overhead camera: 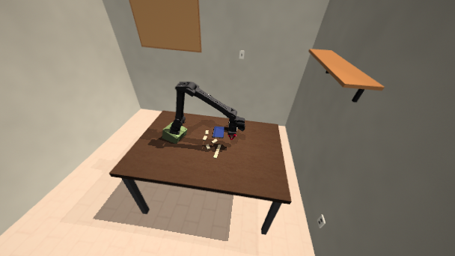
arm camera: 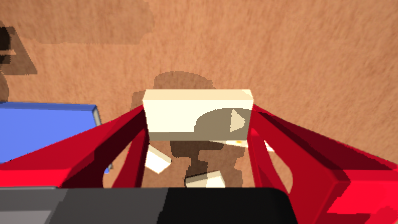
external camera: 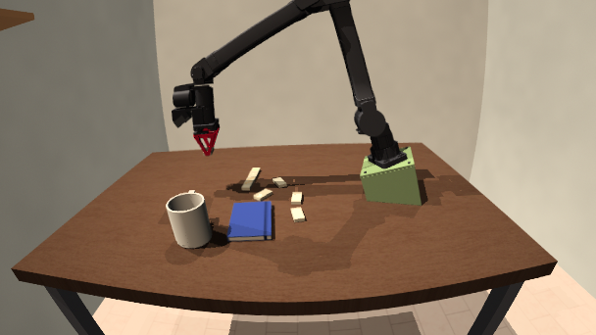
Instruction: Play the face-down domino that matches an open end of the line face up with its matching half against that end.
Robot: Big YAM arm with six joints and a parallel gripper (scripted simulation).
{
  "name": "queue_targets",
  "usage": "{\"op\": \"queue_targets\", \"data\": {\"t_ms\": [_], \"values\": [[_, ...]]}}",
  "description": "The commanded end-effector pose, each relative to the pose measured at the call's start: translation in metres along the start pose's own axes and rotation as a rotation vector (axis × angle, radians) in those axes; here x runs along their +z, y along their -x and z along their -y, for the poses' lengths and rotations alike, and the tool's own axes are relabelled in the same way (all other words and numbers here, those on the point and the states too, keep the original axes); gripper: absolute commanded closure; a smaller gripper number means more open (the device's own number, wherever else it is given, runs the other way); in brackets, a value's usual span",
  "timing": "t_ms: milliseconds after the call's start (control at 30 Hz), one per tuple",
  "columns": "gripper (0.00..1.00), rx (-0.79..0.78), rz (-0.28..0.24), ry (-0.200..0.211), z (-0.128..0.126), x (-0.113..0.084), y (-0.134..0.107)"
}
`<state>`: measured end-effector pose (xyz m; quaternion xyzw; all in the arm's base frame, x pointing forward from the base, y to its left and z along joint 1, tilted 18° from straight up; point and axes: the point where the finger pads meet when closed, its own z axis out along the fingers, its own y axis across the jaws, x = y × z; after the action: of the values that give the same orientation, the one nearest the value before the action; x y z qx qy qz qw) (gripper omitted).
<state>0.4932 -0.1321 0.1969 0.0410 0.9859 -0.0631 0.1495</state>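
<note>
My gripper (overhead camera: 232, 138) (external camera: 208, 153) is shut on a cream domino (arm camera: 197, 112), a fingertip at each end, held high above the table. Its broad side toward the wrist camera shows no pips, partly in shadow. The line of dominoes (overhead camera: 217, 151) (external camera: 251, 178) lies straight on the table, away from the gripper; in the wrist view it is mostly hidden behind the held domino. Several loose dominoes lie apart beside the line, among them one (overhead camera: 214, 141) (external camera: 263, 194) between line and book and another (overhead camera: 208, 147) (external camera: 279, 182) nearer the base. Their pips are too small to read.
A blue book (overhead camera: 218, 132) (external camera: 250, 220) (arm camera: 45, 132) lies beside the loose dominoes. A white mug (external camera: 190, 225) stands next to the book. The green base block (overhead camera: 174, 134) (external camera: 392, 186) carries the arm. Two more loose dominoes lie between the book and the base.
</note>
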Motion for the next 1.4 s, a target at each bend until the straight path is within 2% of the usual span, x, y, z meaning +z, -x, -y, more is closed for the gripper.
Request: {"op": "queue_targets", "data": {"t_ms": [0, 167, 200, 500, 733, 767, 1067, 1300, 1333, 1367], "values": [[0.49, 0.012, 0.073, -0.011, -0.003, -0.026, 0.039], [0.49, 0.012, 0.073, -0.011, -0.003, -0.026, 0.039], [0.49, -0.012, 0.042, 0.0, -0.019, -0.014, 0.023], [0.49, 0.05, 0.043, -0.017, -0.062, -0.012, 0.066], [0.49, 0.05, 0.043, -0.017, -0.062, -0.012, 0.066], [0.49, 0.011, -0.002, -0.009, -0.07, 0.007, 0.044], [0.49, 0.073, 0.046, -0.019, -0.07, -0.011, 0.07], [0.49, 0.073, 0.046, -0.019, -0.07, -0.011, 0.07], [0.49, 0.058, 0.006, -0.019, -0.069, 0.003, 0.049], [0.49, 0.059, 0.01, -0.019, -0.07, 0.002, 0.051]]}}
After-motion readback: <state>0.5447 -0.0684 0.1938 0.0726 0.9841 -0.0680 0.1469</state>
